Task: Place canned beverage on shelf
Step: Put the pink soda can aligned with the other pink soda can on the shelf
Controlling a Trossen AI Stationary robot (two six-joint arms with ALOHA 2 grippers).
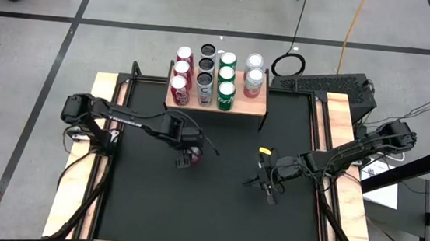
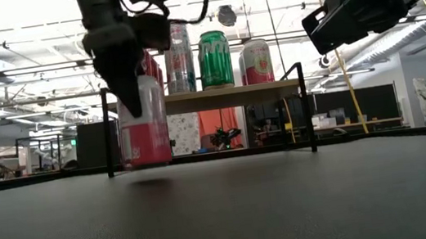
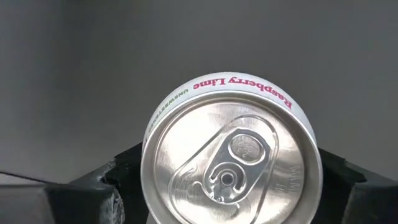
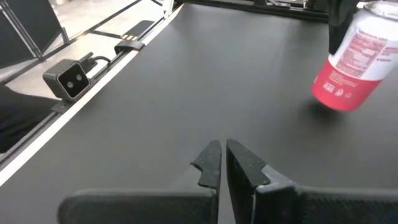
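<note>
While I watched from above, the left claw [image 1: 186,158] straddled a red-and-white aluminium can [image 2: 142,127] held just above the black bench [image 1: 215,206], fingers flanking its rim. Open mat lay between it and the light-wood shelf [image 1: 257,104]. The right claw [image 4: 219,163] hung closed, well apart.

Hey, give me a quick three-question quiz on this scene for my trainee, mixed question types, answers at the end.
1. True or false: the right claw is shut.
2. The red-and-white can at the left claw is: A) over the black mat, in front of the shelf; B) on the shelf; C) off the table.
3. Fill in: the flavour printed on that can's rim is ____.
Key: 1 true; 2 A; 3 Raspberry Lime.
</note>
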